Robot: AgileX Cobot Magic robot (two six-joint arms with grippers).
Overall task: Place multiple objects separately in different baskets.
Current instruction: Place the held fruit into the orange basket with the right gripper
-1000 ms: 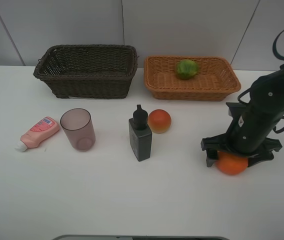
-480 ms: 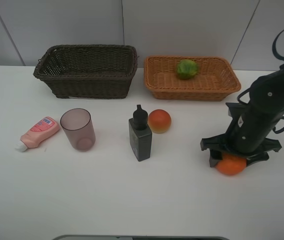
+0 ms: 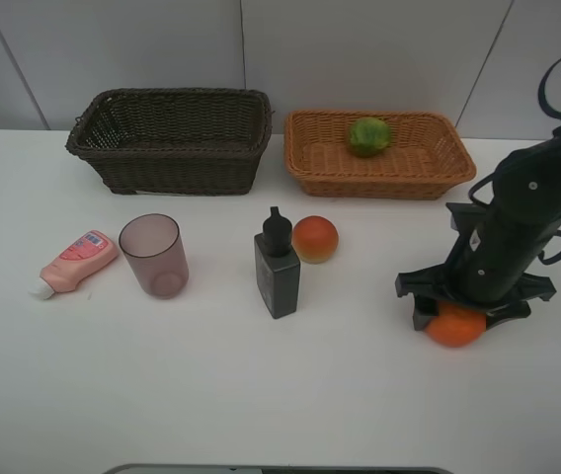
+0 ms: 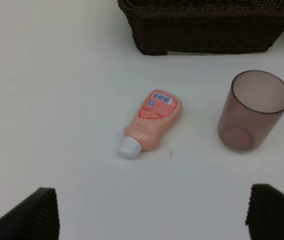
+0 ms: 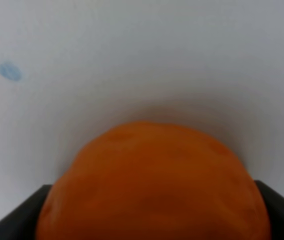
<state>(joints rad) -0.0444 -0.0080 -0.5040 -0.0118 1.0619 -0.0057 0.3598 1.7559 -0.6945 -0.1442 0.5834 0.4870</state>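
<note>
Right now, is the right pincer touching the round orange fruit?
Touching. Right wrist view: the dark fingers of the right pincer sit flush against both sides of the round orange fruit, no gap showing.

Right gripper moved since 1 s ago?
Yes. The right gripper closed its jaws inward onto the orange; against the tan basket, it stays in place.

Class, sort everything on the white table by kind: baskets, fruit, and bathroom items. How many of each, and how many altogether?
Baskets: 2 (dark brown basket, orange-tan basket)
Fruit: 3 (green fruit, red-orange fruit, orange)
Bathroom items: 3 (pink tube, mauve cup, dark pump bottle)
Total: 8
</note>
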